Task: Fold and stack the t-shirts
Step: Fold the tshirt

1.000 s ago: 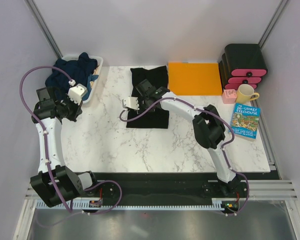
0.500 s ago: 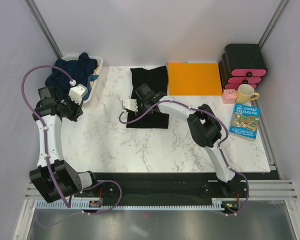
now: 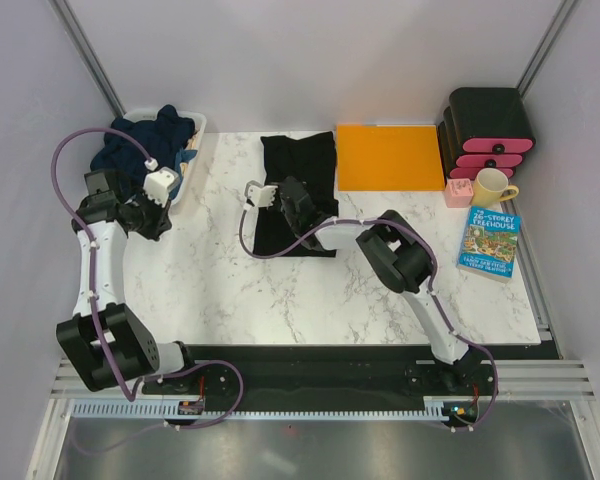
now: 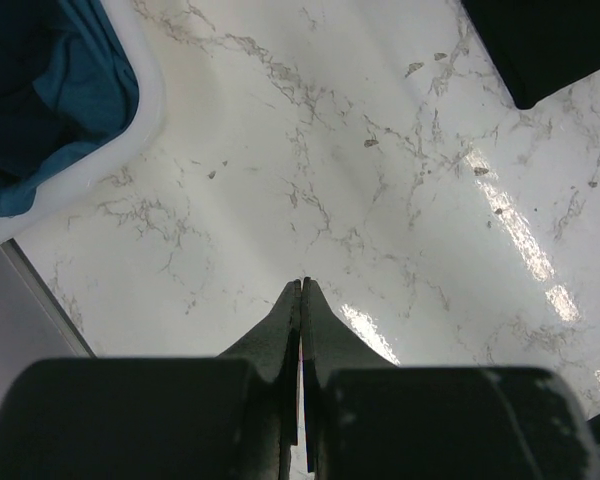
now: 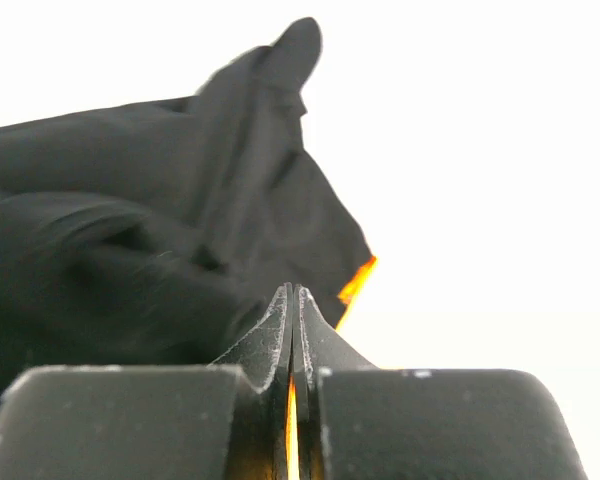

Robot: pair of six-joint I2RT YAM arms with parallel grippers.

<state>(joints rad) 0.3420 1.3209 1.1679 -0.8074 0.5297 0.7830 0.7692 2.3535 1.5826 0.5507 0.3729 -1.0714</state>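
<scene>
Along the left edge of the black t-shirt (image 3: 300, 155), your right gripper (image 3: 259, 192) has slid toward the back of the worktop (image 3: 230, 290) over the last second, elbow tucking in behind it. Its jaws are pinched together with the shirt's cloth between them. In the wrist view the dark cloth bulges just beyond the tips, and only a sliver of the orange sheet (image 3: 385, 155) shows through the slit. The shirt lies folded at the middle back, just beside that sheet, and this reads as a folding pass, not a pick. Your left gripper (image 3: 161, 186), closed but empty, is holding still beside the white tub (image 4: 90, 175) at the back-left corner. The navy t-shirts (image 3: 145, 135) sit crumpled in it, so the next one likely comes from there.
</scene>
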